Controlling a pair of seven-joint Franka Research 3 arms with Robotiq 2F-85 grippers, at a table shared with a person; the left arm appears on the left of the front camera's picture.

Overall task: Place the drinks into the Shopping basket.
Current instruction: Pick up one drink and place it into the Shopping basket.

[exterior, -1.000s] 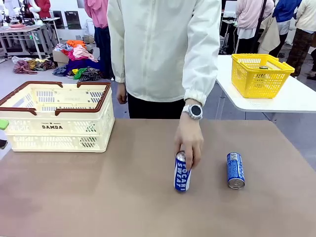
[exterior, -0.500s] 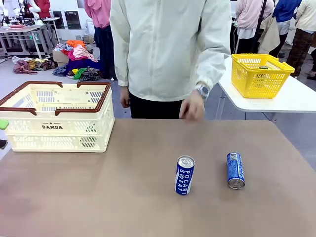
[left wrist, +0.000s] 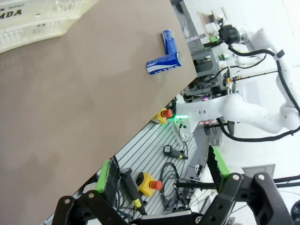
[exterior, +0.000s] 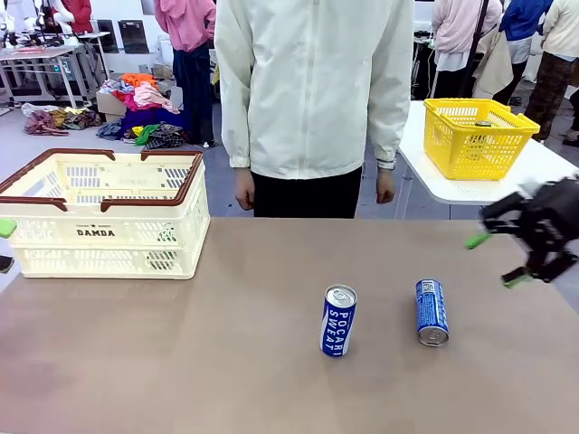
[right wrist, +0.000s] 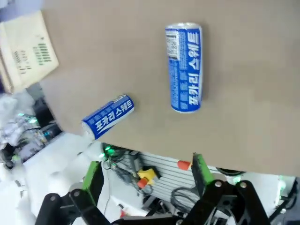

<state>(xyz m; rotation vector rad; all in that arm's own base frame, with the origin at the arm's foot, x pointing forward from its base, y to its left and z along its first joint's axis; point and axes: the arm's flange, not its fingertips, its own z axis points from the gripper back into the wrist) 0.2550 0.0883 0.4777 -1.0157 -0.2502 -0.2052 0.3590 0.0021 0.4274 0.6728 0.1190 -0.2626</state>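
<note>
Two blue POCARI SWEAT drinks are on the brown table. One can stands upright near the middle; the other can lies on its side to its right. The cream Shopping basket with brown rim sits at the far left. My right gripper hangs open in the air at the right edge, above and right of the lying can. From the right wrist, both cans lie beyond the open gripper. My left gripper is open and holds nothing; its view shows the cans far off and the basket.
A person in a pale jacket stands at the far edge with both hands down at their sides. A yellow basket rests on a white side table at the back right. Bare tabletop lies between the cans and the Shopping basket.
The person let go of the upright can, drew the hand back and stood up straight. My right gripper has come into the front view from the right side.
</note>
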